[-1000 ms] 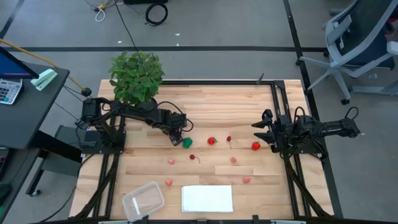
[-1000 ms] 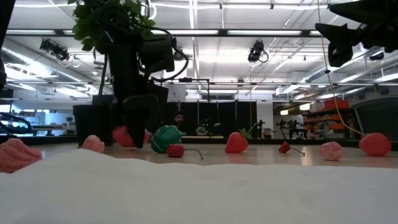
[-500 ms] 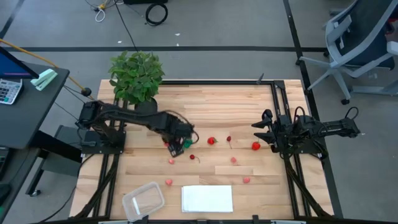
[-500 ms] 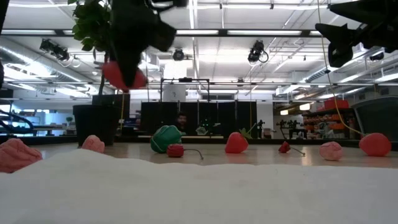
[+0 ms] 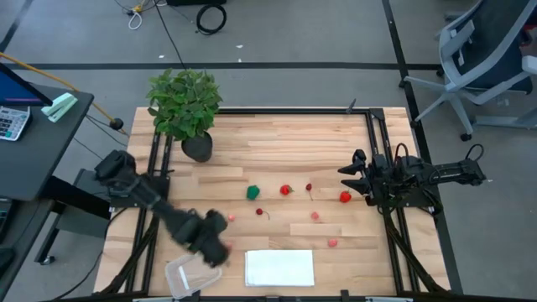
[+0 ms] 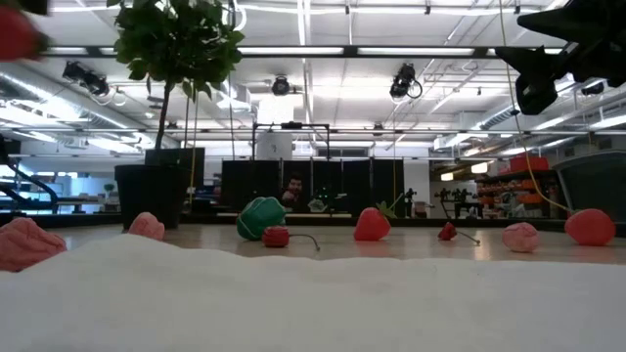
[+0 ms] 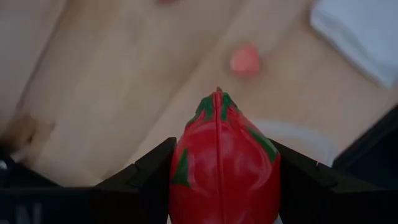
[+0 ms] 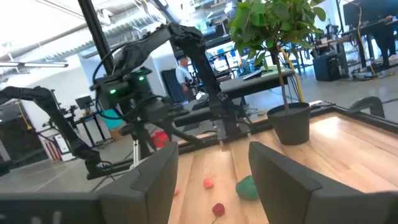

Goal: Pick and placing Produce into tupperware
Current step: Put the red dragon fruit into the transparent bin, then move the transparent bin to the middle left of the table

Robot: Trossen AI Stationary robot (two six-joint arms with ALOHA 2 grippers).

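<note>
My left gripper [image 5: 215, 243] is shut on a red fruit with green leaf streaks [image 7: 224, 155], above the table's near left part, just beside the far edge of the clear tupperware [image 5: 193, 273]. The fruit also shows at the top left of the low view [image 6: 15, 34]. The tupperware's rim shows beyond the fruit in the left wrist view [image 7: 301, 140]. A green piece [image 5: 252, 192], several red and pink pieces [image 5: 286, 190] and a stemmed one [image 5: 309, 188] lie on the table's middle. My right gripper [image 5: 357, 178] is open and empty at the right side. My left gripper pinches the red fruit by its two opposite sides [image 7: 180, 177] between its two fingers [image 7: 146, 177]. The fruit's green-streaked tip [image 7: 216, 102] points away from the gripper. The fruit is lifted clear of the table.
A flat white sheet [image 5: 279, 268] lies at the near edge, right of the tupperware. A potted plant [image 5: 185, 105] stands at the far left corner. A pink piece [image 7: 244, 60] lies on the wood near the tupperware. A red piece [image 5: 345, 197] lies near my right gripper.
My left gripper has lifted the red fruit from beside the green piece and carried it high toward the table's near left, to the tupperware. It has stayed shut on the fruit. The green piece has stayed where it was.
</note>
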